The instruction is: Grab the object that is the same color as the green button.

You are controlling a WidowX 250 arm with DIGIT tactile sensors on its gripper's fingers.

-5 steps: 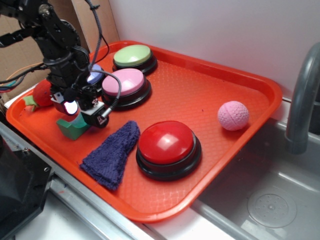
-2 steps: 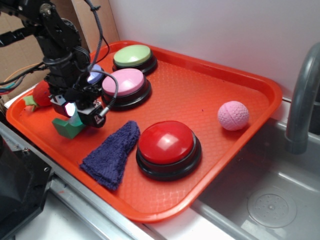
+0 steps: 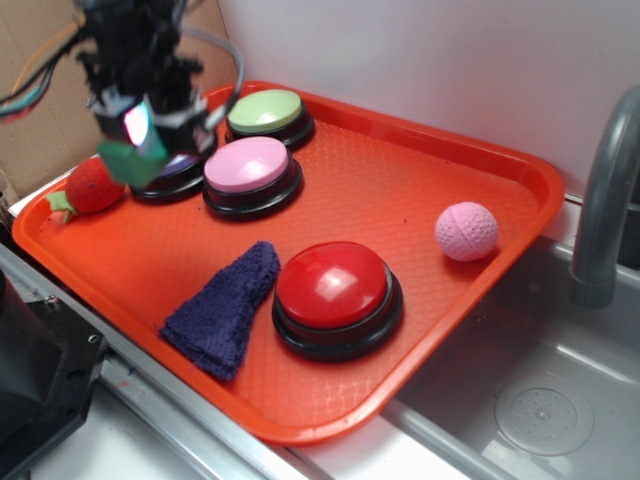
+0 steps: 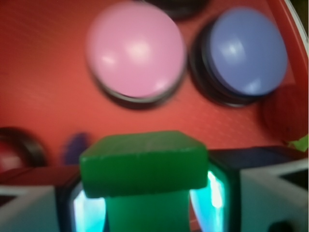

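My gripper (image 3: 140,140) is shut on the dark-green block (image 3: 132,160) and holds it in the air above the tray's back left part. In the wrist view the green block (image 4: 143,166) fills the space between my two fingers (image 4: 219,193), with the tray well below it. The pale green button (image 3: 265,110) sits at the tray's back, to the right of my gripper. Beneath the held block the wrist view shows the pink button (image 4: 136,49) and the blue button (image 4: 247,52).
On the orange tray (image 3: 420,170) sit a pink button (image 3: 247,166), a blue button (image 3: 175,168) partly behind the block, a large red button (image 3: 334,284), a purple cloth (image 3: 225,305), a pink ball (image 3: 467,230) and a strawberry toy (image 3: 92,188). A sink and faucet (image 3: 600,200) lie right.
The gripper, down at the tray's front left around the block a second ago, has risen and moved back with the block in its grip. The block is off the tray.
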